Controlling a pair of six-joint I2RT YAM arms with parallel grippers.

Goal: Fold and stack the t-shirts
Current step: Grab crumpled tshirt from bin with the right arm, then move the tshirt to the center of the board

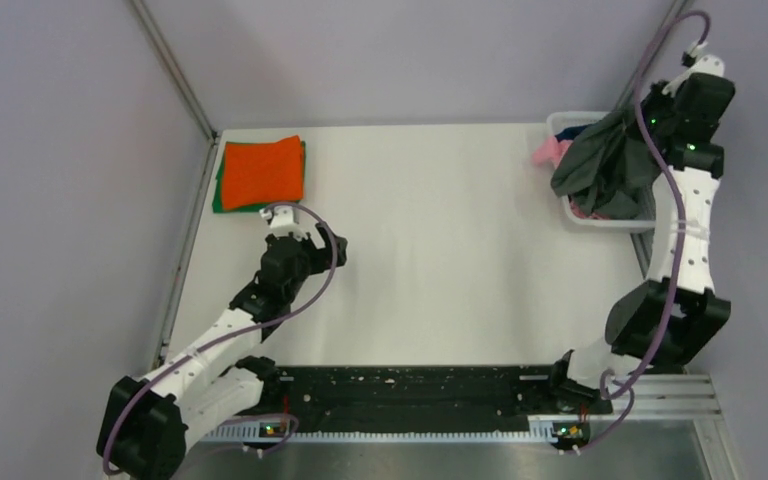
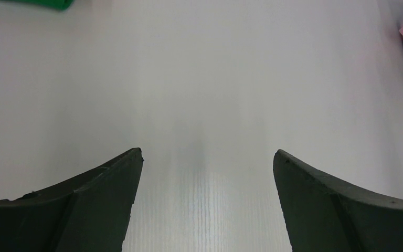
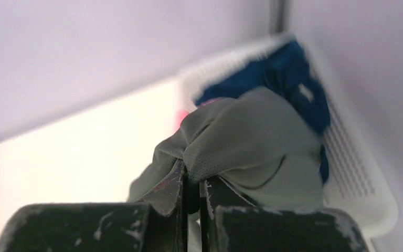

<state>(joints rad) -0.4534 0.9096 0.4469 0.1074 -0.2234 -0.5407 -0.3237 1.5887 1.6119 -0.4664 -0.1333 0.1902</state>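
Grip on the dark grey t-shirt [image 3: 252, 142] above the basket [image 1: 600, 222].
The right gripper [image 3: 193, 186] is shown with its jaws drawn to a narrow slit, a bunched fold of the dark grey t-shirt pinched between them. The cloth is held up over the white basket and is draped partly across its rim. A navy t-shirt [image 3: 294, 68] is seen inside the basket, and a pink t-shirt [image 1: 550, 152] at its left rim. A pale patch on the navy cloth is too blurred to be read. The left gripper [image 2: 207, 153] is spread wide with nothing held, poised over the bare table [image 1: 440, 250], well apart from the basket. An orange t-shirt [image 1: 263, 170] is laid folded on a green t-shirt [image 1: 218, 200] at the far table corner opposite the basket.
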